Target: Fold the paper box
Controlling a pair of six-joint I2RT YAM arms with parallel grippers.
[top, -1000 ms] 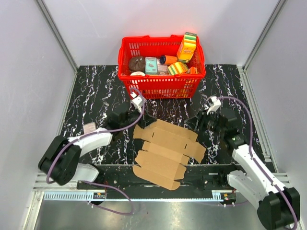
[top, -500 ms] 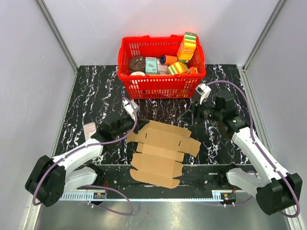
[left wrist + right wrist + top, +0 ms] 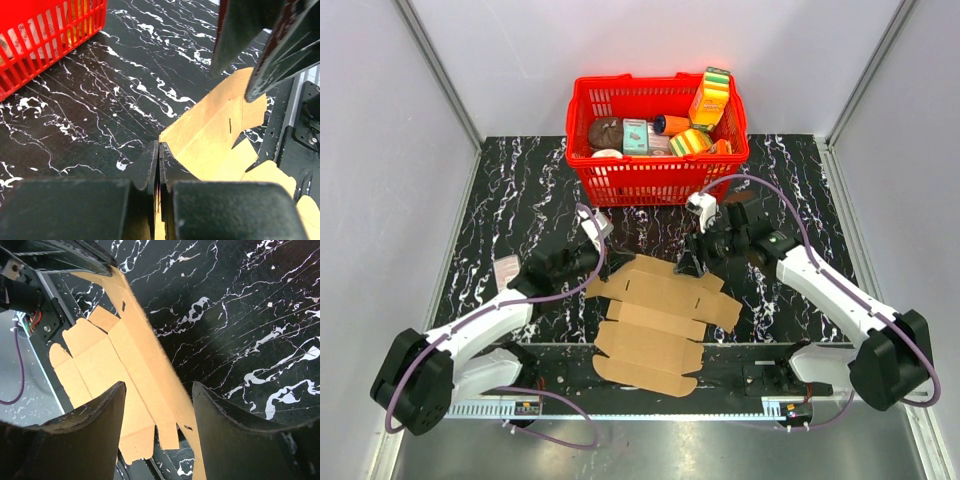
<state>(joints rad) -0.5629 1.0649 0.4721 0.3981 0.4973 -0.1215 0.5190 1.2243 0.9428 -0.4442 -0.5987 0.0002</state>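
1. The left claw (image 3: 158, 150) is pressed together, pinching the 11 o'clock edge of the box (image 3: 660, 320), which rises a little off the desk (image 3: 520, 190) there.
2. The box, a flat brown die-cut sheet, lies unfolded on the desk's 6 o'clock side, its near end past the desk's edge.
3. A red basket (image 3: 655, 180) stands at 12 o'clock from the box, apart from it.
4. The right claw (image 3: 159, 387) hangs spread over the box's 1 o'clock edge, gripping nothing.
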